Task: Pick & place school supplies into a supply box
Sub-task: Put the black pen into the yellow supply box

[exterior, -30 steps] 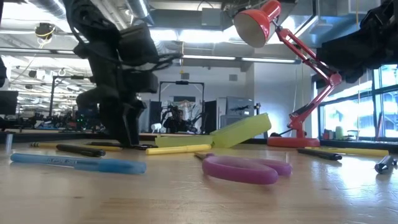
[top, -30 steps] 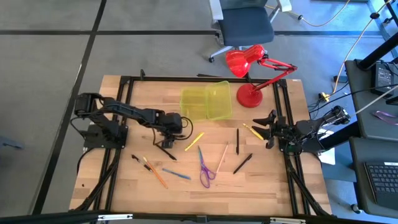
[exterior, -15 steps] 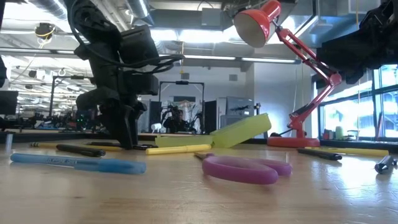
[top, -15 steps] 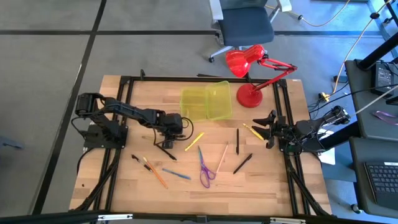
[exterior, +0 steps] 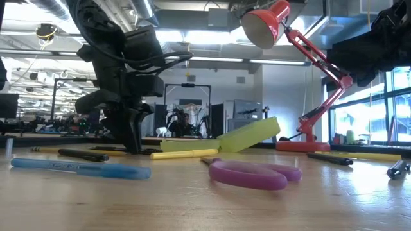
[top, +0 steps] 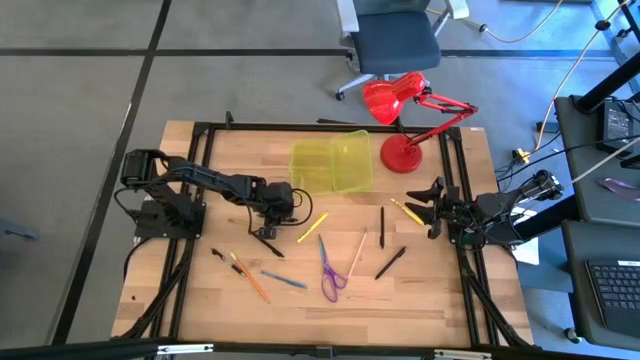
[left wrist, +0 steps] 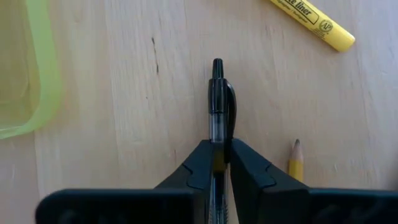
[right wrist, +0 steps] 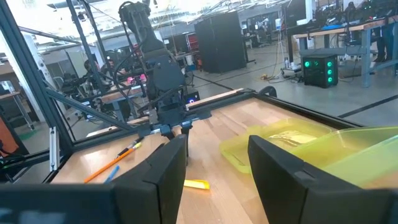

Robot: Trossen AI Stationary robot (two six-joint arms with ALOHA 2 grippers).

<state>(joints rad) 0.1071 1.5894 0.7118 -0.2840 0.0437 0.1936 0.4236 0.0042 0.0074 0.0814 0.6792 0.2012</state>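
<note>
One black pen [left wrist: 217, 106] sits pinched between my left gripper's [left wrist: 217, 163] closed fingers, down on the table [top: 430, 290] near its centre. Grasp made, lift not begun, I judge. My right gripper [right wrist: 211, 163] waits with fingers apart at the table's three o'clock edge. Next I must raise the pen level and carry it toward one o'clock, over the supply box [top: 332, 165], before releasing.

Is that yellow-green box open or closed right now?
Open. The supply box lies spread on the table, both halves side by side; in the low view one half tilts upward.
</note>
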